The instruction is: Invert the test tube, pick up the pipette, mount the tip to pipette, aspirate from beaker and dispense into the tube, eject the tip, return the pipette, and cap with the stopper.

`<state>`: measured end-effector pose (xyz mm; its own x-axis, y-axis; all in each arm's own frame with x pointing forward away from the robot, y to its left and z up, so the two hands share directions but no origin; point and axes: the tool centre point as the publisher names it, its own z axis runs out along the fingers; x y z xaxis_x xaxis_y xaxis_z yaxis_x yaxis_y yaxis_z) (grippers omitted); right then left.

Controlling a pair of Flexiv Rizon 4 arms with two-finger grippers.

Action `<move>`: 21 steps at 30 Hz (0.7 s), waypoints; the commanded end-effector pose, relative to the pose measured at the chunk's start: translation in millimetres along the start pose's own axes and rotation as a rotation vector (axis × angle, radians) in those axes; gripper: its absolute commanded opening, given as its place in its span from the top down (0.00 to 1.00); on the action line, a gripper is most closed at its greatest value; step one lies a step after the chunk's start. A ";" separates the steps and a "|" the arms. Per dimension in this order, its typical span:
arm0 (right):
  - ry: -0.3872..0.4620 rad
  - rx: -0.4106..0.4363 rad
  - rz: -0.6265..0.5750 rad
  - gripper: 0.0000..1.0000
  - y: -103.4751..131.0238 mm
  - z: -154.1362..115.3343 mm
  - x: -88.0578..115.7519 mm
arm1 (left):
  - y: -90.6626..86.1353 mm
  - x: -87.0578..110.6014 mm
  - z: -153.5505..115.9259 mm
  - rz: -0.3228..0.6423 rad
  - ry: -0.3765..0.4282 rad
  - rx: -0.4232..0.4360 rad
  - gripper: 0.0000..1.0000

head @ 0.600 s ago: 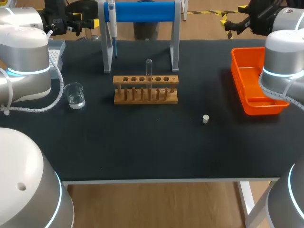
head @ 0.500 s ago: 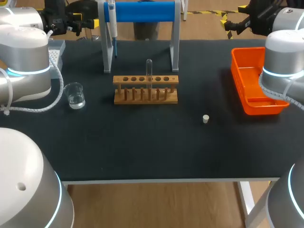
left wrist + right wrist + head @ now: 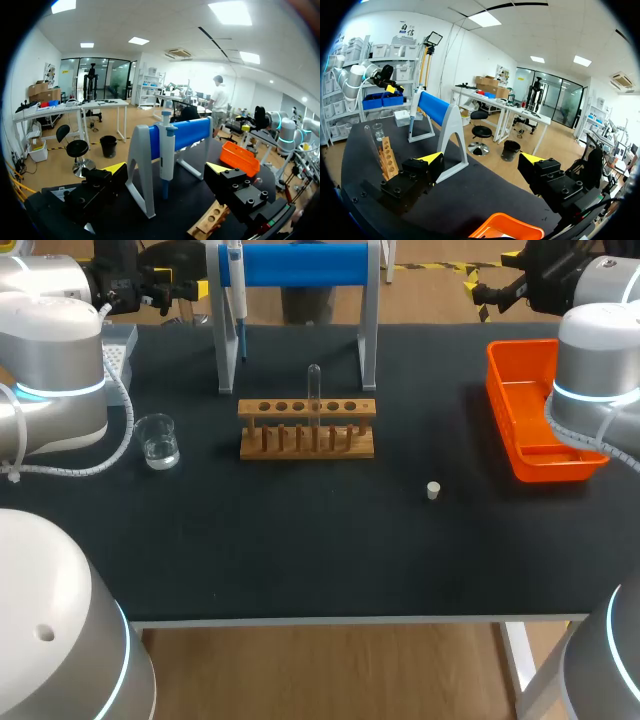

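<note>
Two grippers hang high over the far edge of the black table (image 3: 300, 550), and both have their fingers spread wide with nothing between them. The left gripper (image 3: 166, 170) faces the white stand with the blue bar (image 3: 185, 134). The pipette (image 3: 166, 150) hangs on this stand, ahead of the fingers. The right gripper (image 3: 482, 158) is over the far right corner, near the orange tray (image 3: 535, 415). In the middle of the table stands the wooden rack (image 3: 307, 430), and the test tube (image 3: 314, 390) is upright in it, round end up. The beaker (image 3: 158, 440) with clear liquid is well to the left of the rack. The small stopper (image 3: 433, 490) lies alone on the black surface, nearer the front edge and to the right of the rack. The tip box (image 3: 118, 345) is at the far left edge, partly hidden by the left arm.
</note>
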<state>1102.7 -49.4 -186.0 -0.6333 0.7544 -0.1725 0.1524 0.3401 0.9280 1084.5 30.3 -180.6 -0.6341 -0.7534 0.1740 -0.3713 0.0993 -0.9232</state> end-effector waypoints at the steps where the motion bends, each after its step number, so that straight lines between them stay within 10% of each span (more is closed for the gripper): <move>1: 0.022 -0.007 0.000 0.00 0.8 -10.6 13.7 | 0.4 0.0 0.0 0.000 0.000 0.001 0.00; 21: 0.282 -0.079 0.006 0.00 -24.1 -63.8 169.8 | 0.4 0.0 0.0 0.000 0.000 0.001 0.00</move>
<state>965.8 32.6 -211.2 -0.8200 0.5669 -0.0788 0.1159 0.2994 0.9471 1084.4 30.1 -180.4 -0.6343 -0.7532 0.1741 -0.3714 0.0994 -0.9231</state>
